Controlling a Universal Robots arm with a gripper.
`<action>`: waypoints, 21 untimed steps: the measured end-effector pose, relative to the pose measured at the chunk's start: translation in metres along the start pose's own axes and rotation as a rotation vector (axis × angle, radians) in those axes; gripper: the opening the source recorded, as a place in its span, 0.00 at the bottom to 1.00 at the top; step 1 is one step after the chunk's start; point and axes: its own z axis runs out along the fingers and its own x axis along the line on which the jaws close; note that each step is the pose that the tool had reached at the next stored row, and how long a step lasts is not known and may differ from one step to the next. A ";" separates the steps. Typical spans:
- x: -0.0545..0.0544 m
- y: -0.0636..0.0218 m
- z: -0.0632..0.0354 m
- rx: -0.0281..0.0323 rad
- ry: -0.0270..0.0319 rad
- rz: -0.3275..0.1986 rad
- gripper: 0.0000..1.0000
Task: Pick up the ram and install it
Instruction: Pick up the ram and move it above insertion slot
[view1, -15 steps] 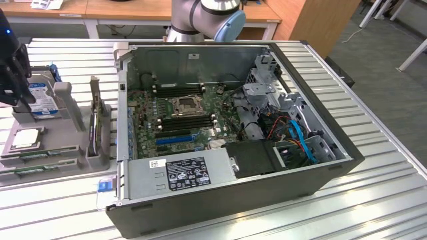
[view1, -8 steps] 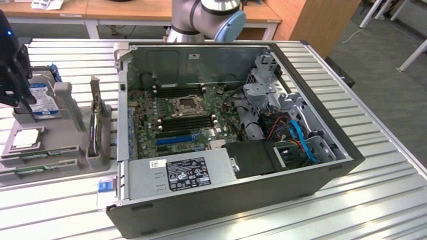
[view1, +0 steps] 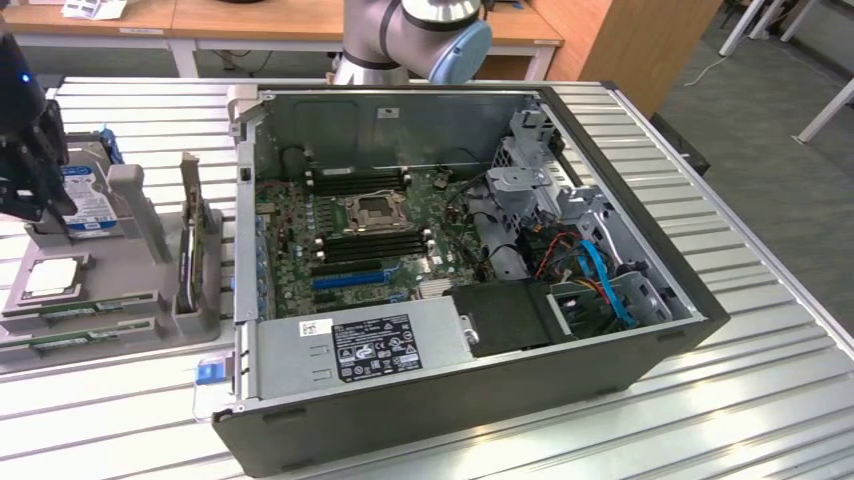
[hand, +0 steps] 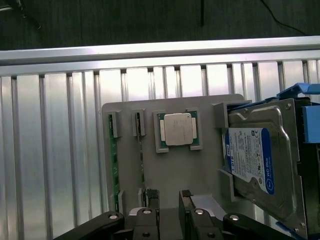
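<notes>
1. Nearest the wrist camera is the claw (hand: 168, 207). Its two dark fingers (hand: 186, 202) are spread apart with nothing between them, and it hangs over a grey holder (hand: 200, 165).
2. The ram (hand: 114, 160) is a narrow green stick standing on its thin edge in that holder. A second stick (hand: 141, 155) stands just beside it and parallel to it. Both long axes run from small grey end blocks straight toward the claw.
3. The end of the second stick nearest the claw is close to one of its dark fingers. Whether a fingertip touches the second stick cannot be told.
4. Beside the sticks, a square silver processor chip (hand: 177, 129) lies flat in the holder. Beyond it, a hard drive (hand: 260, 160) with a blue and white label leans tilted in its cradle, cut off by the frame edge.
5. In the exterior view the holder sits at the far left of the frame on a slatted metal tabletop (view1: 747, 400). The two green sticks are at the lower left, with their long axes running nearly across the frame. Their chips are too small to make out.
6. In the same view, the claw's black body hangs at the upper left edge, partly cut off and covering part of the hard drive.
7. The exterior view adds an open computer case (view1: 441, 430) filling the middle of the frame. Inside it are a green motherboard (view1: 400, 215) and a grey power supply (view1: 360, 345). The robot arm (view1: 414, 30) is at the top centre.
</notes>
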 end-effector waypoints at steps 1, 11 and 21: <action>0.000 -0.0002 0.0051 -0.0001 0.0000 0.000 0.30; 0.001 -0.0010 0.0230 -0.0001 0.0001 0.000 0.30; 0.001 -0.0016 0.0356 -0.0001 0.0001 0.000 0.30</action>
